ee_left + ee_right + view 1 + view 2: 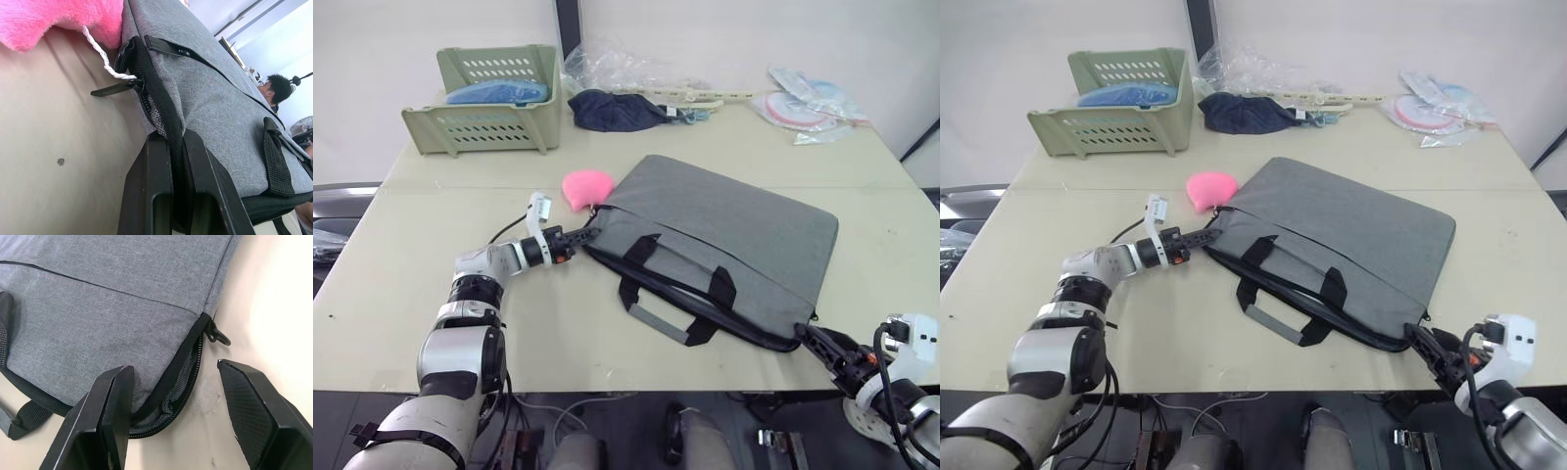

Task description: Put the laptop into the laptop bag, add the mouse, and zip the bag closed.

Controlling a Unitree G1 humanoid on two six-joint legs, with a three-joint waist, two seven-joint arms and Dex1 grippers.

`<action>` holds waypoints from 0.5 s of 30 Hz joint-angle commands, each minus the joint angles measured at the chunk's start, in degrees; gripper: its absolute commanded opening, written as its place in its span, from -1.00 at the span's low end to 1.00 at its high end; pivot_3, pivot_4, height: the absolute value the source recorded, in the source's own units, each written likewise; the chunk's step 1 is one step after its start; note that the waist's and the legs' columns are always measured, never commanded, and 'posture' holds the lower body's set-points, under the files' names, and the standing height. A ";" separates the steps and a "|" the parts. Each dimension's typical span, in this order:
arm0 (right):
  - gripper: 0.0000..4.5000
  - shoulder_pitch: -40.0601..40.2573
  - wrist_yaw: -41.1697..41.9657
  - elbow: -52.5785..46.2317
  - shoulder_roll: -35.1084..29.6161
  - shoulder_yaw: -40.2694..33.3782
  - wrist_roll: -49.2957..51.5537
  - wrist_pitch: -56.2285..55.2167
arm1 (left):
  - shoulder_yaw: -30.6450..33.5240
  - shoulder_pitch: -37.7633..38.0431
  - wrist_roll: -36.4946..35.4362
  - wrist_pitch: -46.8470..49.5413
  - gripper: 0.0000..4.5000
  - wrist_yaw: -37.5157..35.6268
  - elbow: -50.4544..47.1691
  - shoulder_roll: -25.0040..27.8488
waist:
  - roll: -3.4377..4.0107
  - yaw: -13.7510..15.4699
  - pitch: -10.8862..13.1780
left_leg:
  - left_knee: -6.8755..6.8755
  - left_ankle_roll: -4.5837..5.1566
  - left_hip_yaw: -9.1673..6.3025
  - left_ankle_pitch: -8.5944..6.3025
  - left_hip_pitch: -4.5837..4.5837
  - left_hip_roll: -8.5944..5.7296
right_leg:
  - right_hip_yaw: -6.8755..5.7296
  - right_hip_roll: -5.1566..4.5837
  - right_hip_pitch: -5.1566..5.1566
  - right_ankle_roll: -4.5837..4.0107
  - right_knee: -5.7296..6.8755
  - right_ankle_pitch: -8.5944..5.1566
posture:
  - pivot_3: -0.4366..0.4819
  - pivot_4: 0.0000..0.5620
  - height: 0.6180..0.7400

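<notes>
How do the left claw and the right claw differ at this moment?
The left claw is shut on the laptop bag edge near the pink pompom; the right claw is open, pinching nothing. The left sits at the near-left corner, the right at the near-right corner. Both meet the zipper edge.

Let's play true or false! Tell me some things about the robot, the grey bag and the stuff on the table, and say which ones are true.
1. The left gripper is shut on the edge of the laptop bag. True.
2. The right gripper is shut tight. False: its fingers are spread open by the bag's corner.
3. The pink pompom lies next to the bag. True.
4. The green basket sits on top of the bag. False: it stands apart, at the table's far left.
5. The bag is fully zipped. False: the zipper gapes open at the corner.
</notes>
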 commanded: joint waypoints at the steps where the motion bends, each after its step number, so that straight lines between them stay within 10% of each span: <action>1: 0.35 -1.18 -2.26 0.56 0.77 0.37 2.52 -1.65 | -2.53 2.25 1.64 1.95 -1.00 0.14 -0.11 -1.31 | 0.00 0.01 0.00 | 0.00 0.00 0.00 0.00 0.00 0.00 | 0.00 0.00 0.00 0.00 0.00 0.00 | -0.05 -0.47 1.00; 15: 0.35 -1.09 -4.05 4.12 1.52 3.98 3.64 -1.42 | -2.85 4.92 1.35 3.40 -1.00 0.77 -4.19 -1.55 | 0.00 -0.03 0.00 | -0.01 -0.01 0.00 -0.03 0.04 0.02 | 0.00 0.01 0.03 0.00 -0.03 0.00 | -0.05 -0.47 1.00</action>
